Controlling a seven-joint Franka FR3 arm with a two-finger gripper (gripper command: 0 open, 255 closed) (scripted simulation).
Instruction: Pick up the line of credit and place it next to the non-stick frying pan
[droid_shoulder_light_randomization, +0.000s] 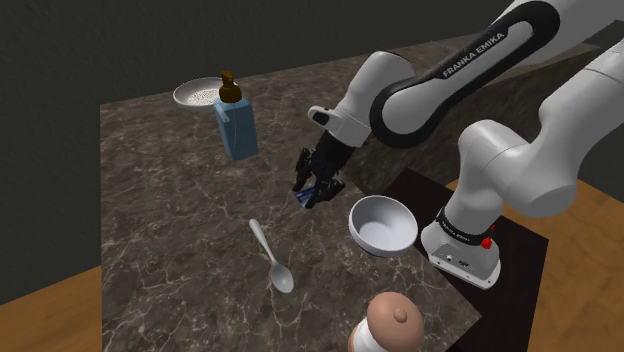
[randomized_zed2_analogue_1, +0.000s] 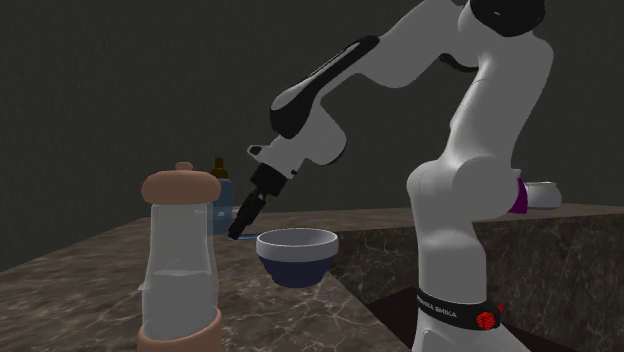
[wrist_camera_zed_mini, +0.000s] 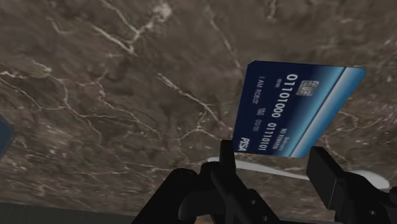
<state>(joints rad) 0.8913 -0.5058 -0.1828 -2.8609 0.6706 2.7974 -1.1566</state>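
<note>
Here's the arm (droid_shoulder_light_randomization: 520, 165): glossy white shells, fat and rounded, with dark bands at the joints. A black strip along the upper link carries white FRANKA EMIKA lettering (droid_shoulder_light_randomization: 478, 52). Down at the base, a black collar (droid_shoulder_light_randomization: 452, 227) and a red button (droid_shoulder_light_randomization: 487, 242) (small print nearby, unreadable). The gripper (droid_shoulder_light_randomization: 310, 193) is all black and boxy.

Shoulder camera looks down toward 10 o'clock, second sits low by the counter (randomized_zed2_analogue_1: 90, 265) (both share the bowl (droid_shoulder_light_randomization: 381, 224)), wrist close above.

The counter (droid_shoulder_light_randomization: 170, 230) is polished, veined dark stone; the card (wrist_camera_zed_mini: 292, 108) glossy plastic; the spoon (droid_shoulder_light_randomization: 272, 258) smooth metal; the bowl (droid_shoulder_light_randomization: 382, 222) glossy; the floor (droid_shoulder_light_randomization: 585, 270) wood; the mill (randomized_zed2_analogue_1: 180, 260) wood-capped, clear-bodied.
</note>
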